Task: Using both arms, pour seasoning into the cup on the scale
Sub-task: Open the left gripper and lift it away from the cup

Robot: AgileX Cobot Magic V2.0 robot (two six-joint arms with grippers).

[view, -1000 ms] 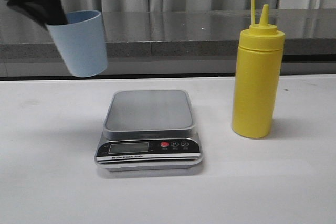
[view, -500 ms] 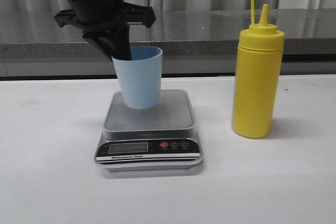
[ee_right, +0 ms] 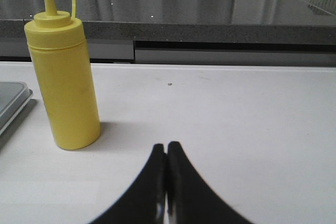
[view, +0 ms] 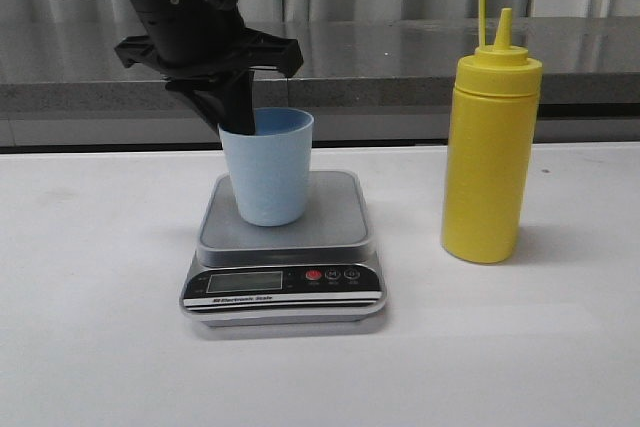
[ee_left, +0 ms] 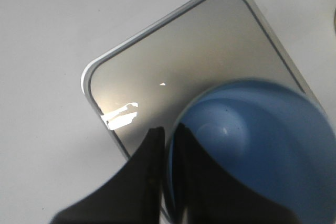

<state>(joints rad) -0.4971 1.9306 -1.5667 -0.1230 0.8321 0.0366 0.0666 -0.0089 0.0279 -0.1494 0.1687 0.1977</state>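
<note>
White tabletop: left hand (view: pixel 238 119) pinches cup (view: pixel 268 167) rim on scale (view: pixel 284 247).

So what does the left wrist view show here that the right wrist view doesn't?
Only the left wrist view shows the cup from above, its inside looking empty, over the scale platform, with the left gripper pinching the cup's rim, one finger inside and one outside. Only the right wrist view shows the seasoning bottle standing upright and untouched on the table, the grey counter behind it, and the right gripper with its fingers together, holding nothing. Both share the white table and some of the scale, though the right wrist view catches only its corner at the edge.
</note>
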